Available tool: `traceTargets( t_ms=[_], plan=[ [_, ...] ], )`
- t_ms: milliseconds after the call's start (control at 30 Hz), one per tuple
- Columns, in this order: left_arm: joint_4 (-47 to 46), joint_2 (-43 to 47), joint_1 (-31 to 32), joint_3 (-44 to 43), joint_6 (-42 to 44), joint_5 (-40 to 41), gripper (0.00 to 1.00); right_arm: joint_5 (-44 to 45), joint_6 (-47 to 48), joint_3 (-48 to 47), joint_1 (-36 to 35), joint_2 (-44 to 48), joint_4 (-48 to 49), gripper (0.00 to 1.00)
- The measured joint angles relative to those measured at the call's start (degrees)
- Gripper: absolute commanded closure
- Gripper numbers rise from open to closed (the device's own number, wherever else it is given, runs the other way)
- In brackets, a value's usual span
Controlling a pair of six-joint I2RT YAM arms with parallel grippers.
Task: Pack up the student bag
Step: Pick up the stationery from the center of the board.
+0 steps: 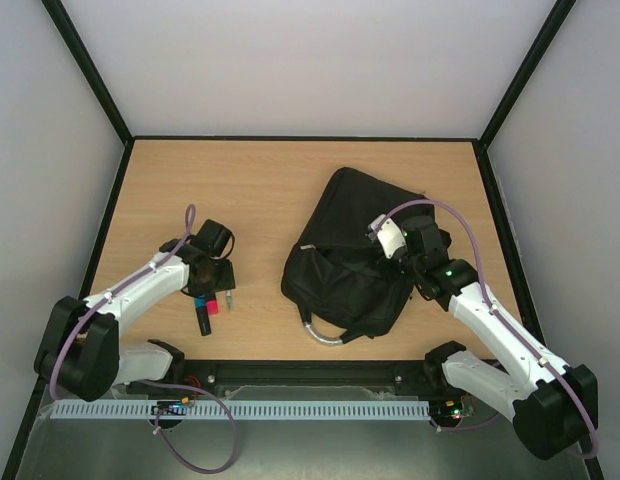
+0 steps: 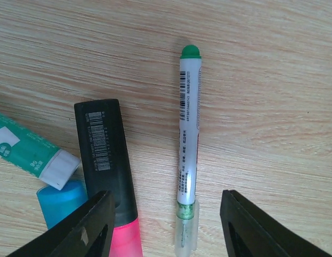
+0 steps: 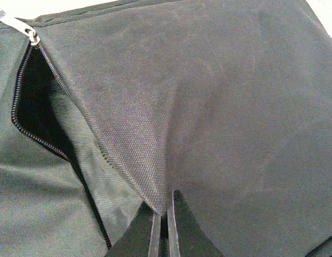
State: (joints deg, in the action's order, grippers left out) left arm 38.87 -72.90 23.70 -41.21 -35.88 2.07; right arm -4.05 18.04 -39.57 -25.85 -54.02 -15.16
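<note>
The black student bag point(image 1: 350, 262) lies at the table's middle right, its grey handle point(image 1: 325, 332) toward the near edge. In the right wrist view my right gripper point(image 3: 166, 222) is shut on the edge of the bag's fabric flap point(image 3: 155, 160), beside the open zipper point(image 3: 40, 115). In the top view it point(image 1: 402, 268) sits on the bag's right side. My left gripper point(image 2: 167, 227) is open just above the table, straddling the capped end of a white green-tipped pen point(image 2: 188, 134). In the top view it point(image 1: 215, 282) is left of the bag.
A black and pink highlighter point(image 2: 104, 155) lies next to the pen, under my left finger point(image 2: 85, 230). A teal and white glue stick point(image 2: 27, 152) and a blue item point(image 2: 61, 201) lie further left. These show as a cluster point(image 1: 205, 310) in the top view.
</note>
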Motion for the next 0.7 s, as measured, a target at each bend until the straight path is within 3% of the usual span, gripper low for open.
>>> traceTargets(
  t_ms=[700],
  plan=[
    [-1.6, -9.2, 2.7, -0.2, 2.1, -2.1, 0.68, -0.1, 0.0, 0.0, 0.0, 0.0, 0.0, 0.99]
  ],
)
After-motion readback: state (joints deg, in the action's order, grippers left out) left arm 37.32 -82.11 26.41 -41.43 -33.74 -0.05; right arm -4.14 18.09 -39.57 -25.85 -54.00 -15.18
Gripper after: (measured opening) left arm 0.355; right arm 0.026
